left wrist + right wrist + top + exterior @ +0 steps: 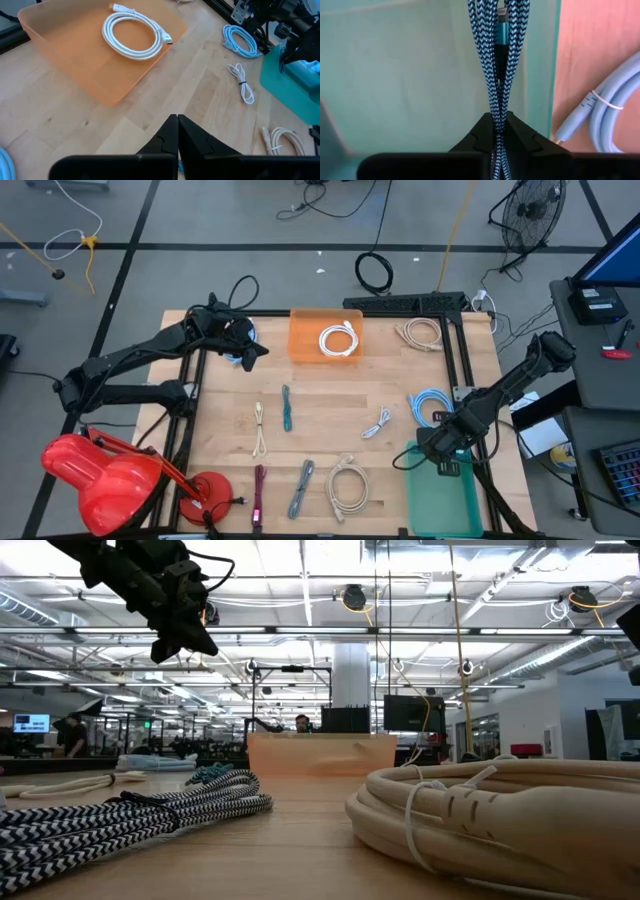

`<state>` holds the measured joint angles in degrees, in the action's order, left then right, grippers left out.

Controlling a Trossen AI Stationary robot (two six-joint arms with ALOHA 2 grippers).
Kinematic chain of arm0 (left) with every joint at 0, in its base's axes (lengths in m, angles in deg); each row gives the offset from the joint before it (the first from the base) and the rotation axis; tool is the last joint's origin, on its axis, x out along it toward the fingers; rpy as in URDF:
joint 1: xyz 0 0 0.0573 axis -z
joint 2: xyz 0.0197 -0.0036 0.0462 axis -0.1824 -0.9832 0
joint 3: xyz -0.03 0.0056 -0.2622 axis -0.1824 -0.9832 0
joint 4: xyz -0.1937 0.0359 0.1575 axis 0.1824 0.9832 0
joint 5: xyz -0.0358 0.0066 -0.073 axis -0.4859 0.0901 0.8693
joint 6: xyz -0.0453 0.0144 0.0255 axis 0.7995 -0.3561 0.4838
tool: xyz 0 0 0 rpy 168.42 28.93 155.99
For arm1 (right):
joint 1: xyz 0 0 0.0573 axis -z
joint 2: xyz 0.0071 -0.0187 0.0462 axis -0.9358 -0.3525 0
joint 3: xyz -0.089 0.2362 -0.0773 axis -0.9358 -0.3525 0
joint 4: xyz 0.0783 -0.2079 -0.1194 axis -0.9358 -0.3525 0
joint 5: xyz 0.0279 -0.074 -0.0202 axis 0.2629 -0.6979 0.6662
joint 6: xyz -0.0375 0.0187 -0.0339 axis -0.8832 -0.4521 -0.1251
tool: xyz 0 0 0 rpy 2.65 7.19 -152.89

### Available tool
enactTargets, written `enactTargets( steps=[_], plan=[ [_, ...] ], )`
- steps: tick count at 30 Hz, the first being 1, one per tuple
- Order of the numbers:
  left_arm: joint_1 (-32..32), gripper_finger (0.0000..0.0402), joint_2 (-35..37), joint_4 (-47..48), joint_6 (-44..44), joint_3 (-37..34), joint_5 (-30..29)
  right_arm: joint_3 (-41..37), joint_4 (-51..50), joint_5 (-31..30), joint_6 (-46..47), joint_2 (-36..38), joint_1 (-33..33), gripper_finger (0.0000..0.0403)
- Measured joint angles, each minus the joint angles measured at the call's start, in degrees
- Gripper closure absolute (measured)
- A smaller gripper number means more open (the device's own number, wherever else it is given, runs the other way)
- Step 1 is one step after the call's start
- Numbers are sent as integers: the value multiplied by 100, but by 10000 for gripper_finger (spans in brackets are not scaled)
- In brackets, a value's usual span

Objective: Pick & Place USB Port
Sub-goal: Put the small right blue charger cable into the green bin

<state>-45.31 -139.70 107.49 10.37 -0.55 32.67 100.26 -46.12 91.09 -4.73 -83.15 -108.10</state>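
— Where do I work?
— In a large open lab: my wooden table (330,420) stands on grey floor, ceiling pipes (400,635) overhead, monitors (413,712) and a fan (530,210) nearby.

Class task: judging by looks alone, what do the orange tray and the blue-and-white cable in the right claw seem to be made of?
Orange tray: probably translucent plastic with a smooth matte finish; the wood beneath shows faintly through its floor.
Blue-and-white cable, pinched in the right claw: a braided fabric sleeve, judging by its zigzag weave, with a glossy, seemingly metallic blue plug.

orange tray (310,338) | teal bin (445,502) | blue-white braided cable (498,60) | white cable (132,35)
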Motion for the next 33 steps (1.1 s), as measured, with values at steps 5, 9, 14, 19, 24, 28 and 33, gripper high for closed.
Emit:
enactTargets(
  steps=[5, 9, 14, 19, 24, 28, 33],
  plan=[
    [1, 398, 0, -2, -14, 0, -2, 0, 1, 0, 73, 0, 0, 366],
    [1, 400, 0, -2, -32, 0, -4, 0, -2, -7, 204, 0, 0, 350],
    [1, 399, 0, -2, -63, 0, -15, 0, -2, -7, 425, 0, 0, 337],
    [-1, 398, 0, -2, -64, 0, -59, 0, 0, -3, 481, 0, 0, 330],
    [-1, 398, 0, -2, -64, 0, -58, 0, 24, 26, 648, 0, 0, 328],
    [0, 400, 0, -4, -62, 0, -57, 0, 432, 665, 765, 2, 2, 330],
    [0, 400, 0, -4, -78, 0, -57, 2, 1122, 998, 1079, -6, -97, 345]
  ],
)
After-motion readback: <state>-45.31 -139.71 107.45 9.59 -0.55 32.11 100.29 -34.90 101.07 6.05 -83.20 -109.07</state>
